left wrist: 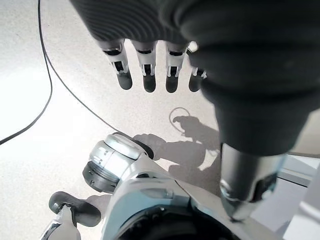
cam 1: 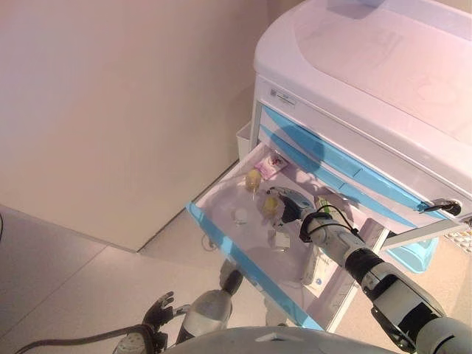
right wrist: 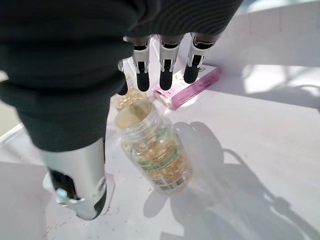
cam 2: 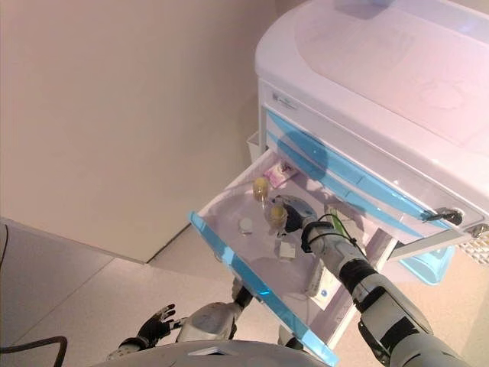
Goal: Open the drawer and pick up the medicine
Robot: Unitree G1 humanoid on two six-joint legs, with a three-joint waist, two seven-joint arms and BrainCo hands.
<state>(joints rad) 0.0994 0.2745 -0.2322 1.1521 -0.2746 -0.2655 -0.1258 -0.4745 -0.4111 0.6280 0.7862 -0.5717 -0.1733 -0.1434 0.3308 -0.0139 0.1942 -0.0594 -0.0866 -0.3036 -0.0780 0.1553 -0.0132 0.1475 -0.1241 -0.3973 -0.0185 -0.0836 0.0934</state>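
Medicine bottle stands in our open drawer, frame centre, our right hand beside it. Left hand, lower left, hangs open. Right wrist view: fingers straight above the bottle, a pink box beyond.

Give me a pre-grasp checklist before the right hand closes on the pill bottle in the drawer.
1. Drawer pulled open: ok.
2. Pill bottle upright and in view: ok.
3. Right hand beside the bottle, fingers straight, holding nothing: ok.
4. Thumb beside the bottle, apart from it: ok.
5. Nearby clutter: second bottle and pink box sit close behind; not ok for a wide grasp.
6. Left hand low by the floor, away from the drawer, idle: ok.
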